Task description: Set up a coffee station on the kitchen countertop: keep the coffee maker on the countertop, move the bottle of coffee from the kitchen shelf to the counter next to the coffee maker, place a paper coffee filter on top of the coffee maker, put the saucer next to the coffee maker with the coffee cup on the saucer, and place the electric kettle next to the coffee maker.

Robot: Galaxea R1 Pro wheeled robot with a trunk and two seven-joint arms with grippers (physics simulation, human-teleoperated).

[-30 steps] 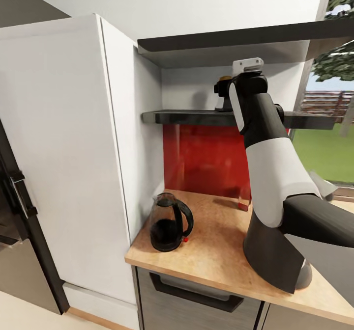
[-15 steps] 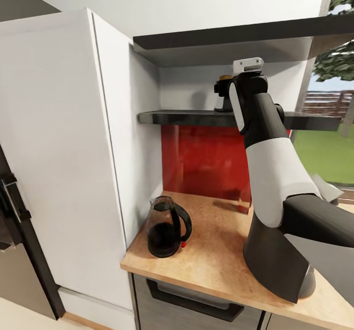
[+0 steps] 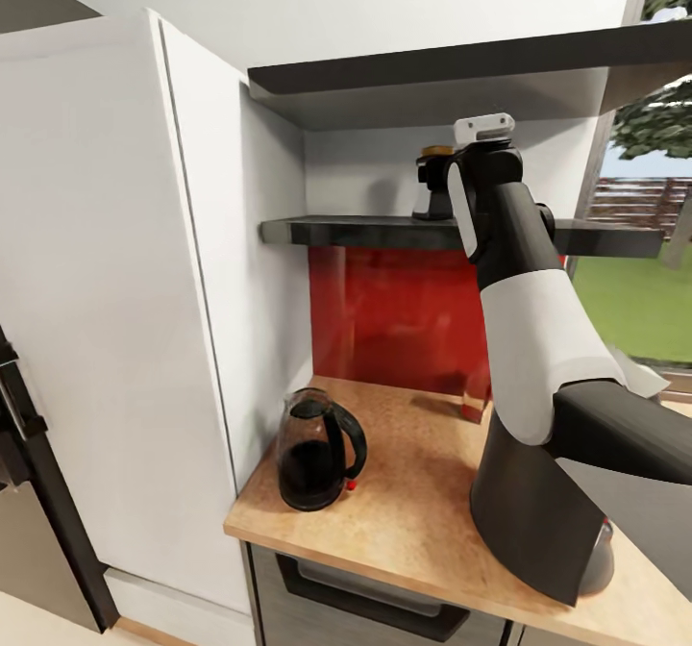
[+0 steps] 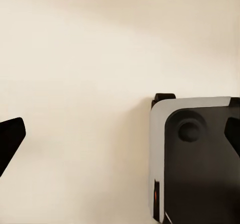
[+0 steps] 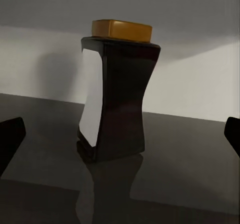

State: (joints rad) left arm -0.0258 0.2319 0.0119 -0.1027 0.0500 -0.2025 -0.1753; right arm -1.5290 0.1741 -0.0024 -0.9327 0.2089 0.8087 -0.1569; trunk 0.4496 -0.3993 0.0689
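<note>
The electric kettle (image 3: 317,451) is already set on the countertop (image 3: 423,511). The bottle of coffee (image 5: 116,91) is seen standing upright on the kitchen shelf (image 3: 384,232), not yet fetched. The right gripper (image 5: 120,134) is spread wide, the bottle framed between its fingertips (image 5: 10,139), untouched; nothing is held.

The bottle of coffee (image 5: 115,91) stands alone on the dark shelf (image 5: 190,159) — open shelf on both sides between the spread right claw (image 5: 120,134) fingertips; an upper shelf (image 3: 461,64) caps the bay; the electric kettle (image 3: 314,450) occupies the tabletop (image 3: 423,502) corner — bare wood beside it.
</note>
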